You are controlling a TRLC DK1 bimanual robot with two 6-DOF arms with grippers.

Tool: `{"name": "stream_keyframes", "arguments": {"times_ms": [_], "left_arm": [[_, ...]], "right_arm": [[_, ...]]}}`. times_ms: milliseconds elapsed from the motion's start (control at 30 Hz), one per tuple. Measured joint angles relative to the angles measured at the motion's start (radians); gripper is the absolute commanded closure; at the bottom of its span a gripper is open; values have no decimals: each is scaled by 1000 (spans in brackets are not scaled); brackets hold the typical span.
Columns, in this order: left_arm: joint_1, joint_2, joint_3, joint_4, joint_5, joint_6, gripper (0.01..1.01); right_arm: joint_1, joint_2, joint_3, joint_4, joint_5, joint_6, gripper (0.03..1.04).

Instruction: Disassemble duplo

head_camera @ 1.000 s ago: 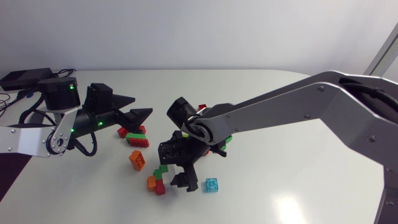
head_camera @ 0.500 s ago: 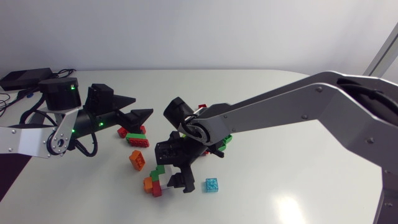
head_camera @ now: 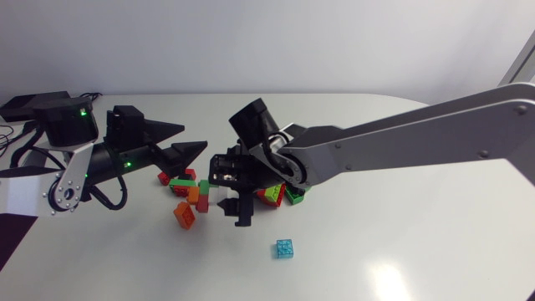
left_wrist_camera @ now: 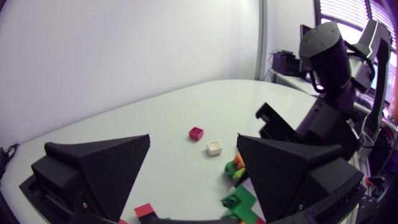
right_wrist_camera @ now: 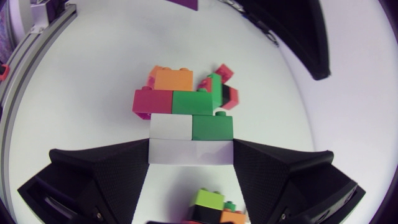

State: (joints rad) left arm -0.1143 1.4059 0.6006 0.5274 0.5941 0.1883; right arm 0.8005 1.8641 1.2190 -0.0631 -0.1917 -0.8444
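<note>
My right gripper (head_camera: 227,189) is shut on a duplo stack (head_camera: 199,189), held above the table near the middle. In the right wrist view the stack (right_wrist_camera: 186,106) runs ahead from the gripper (right_wrist_camera: 191,152): a white brick sits between the fingers, then white and green, red and green, and orange at the far end. My left gripper (head_camera: 191,139) stands open just behind the stack, with nothing between its fingers. In the left wrist view that gripper (left_wrist_camera: 194,149) is wide open, and the right gripper (left_wrist_camera: 280,124) is ahead of it.
On the table lie a loose orange brick (head_camera: 184,214), a cyan brick (head_camera: 285,248), red and green bricks (head_camera: 177,178) under the left gripper, and a lime, red and green cluster (head_camera: 274,196) below the right arm. A magenta brick (left_wrist_camera: 196,132) and a small white brick (left_wrist_camera: 214,147) lie further back.
My right gripper has lifted the stack off the table's front area and carried it back toward the left gripper. The left arm has shifted slightly.
</note>
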Motion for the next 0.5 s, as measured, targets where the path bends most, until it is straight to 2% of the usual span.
{"name": "stream_keyframes", "arguments": {"times_ms": [200, 333, 400, 500], "left_arm": [[95, -16, 0, -3, 185, -103, 70], [169, 46, 31, -3, 388, -203, 72], [187, 105, 64, -19, 478, -239, 72], [177, 155, 81, -36, 529, -261, 70]], "right_arm": [[23, -60, -81, 178, 144, 18, 423], [32, -76, -140, 293, 208, 19, 423], [34, -89, -170, 359, 235, 19, 423], [37, -112, -191, 399, 257, 19, 434]]}}
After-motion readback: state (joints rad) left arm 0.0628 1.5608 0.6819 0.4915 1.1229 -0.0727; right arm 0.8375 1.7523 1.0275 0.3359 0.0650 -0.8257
